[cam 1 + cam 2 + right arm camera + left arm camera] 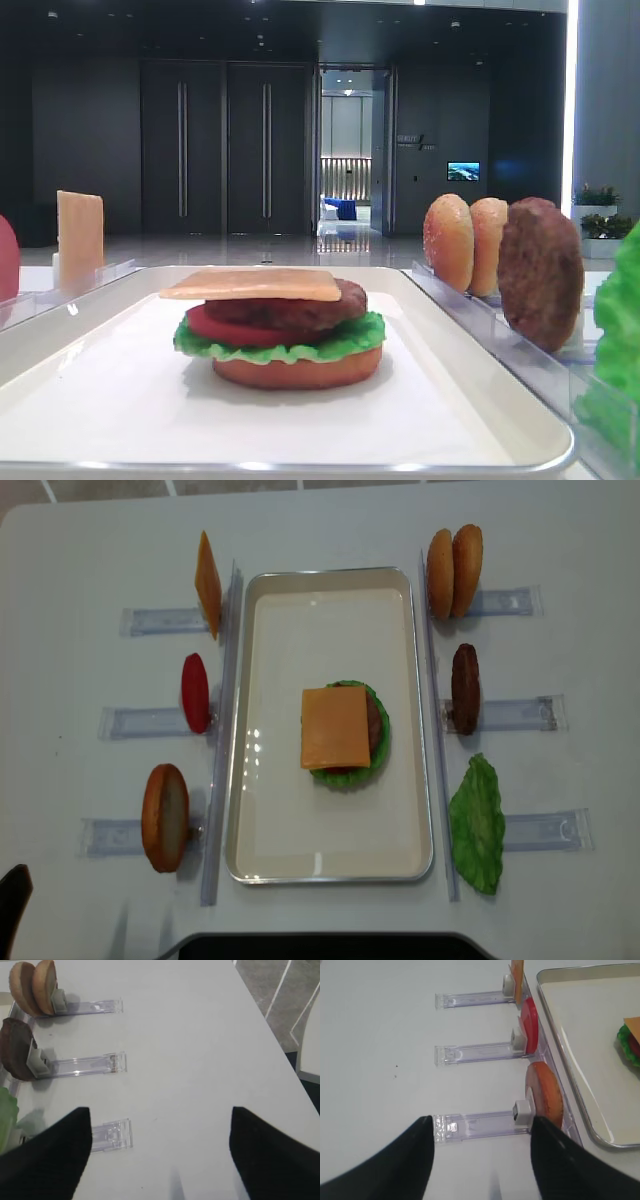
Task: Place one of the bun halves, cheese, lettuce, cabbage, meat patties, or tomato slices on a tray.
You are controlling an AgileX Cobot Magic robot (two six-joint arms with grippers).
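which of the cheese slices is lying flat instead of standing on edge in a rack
The pale orange square cheese slice topping the burger stack on the white tray lies flat. The other cheese slice stands on edge in the clear holder rack left of the tray.

**Q:** What do I have on my screens apart from the food?

**A:** I see a white table (330,520). Six clear plastic holders lie flat on it, three down the left (140,723) and three down the right (520,714), well apart from each other. Each has a small pale sliding block (522,1111) at its inner end. A long clear strip (222,730) runs along the inner ends on each side.

**Q:** And behind the table?

**A:** From my low front camera, I see a dark wall with tall double doors (222,150). Just to their right is a bright open doorway (345,150), then a small glowing screen (463,171). Potted plants (598,195) stand at the far right. Past the table edge I see grey floor (260,985) with pale lines.
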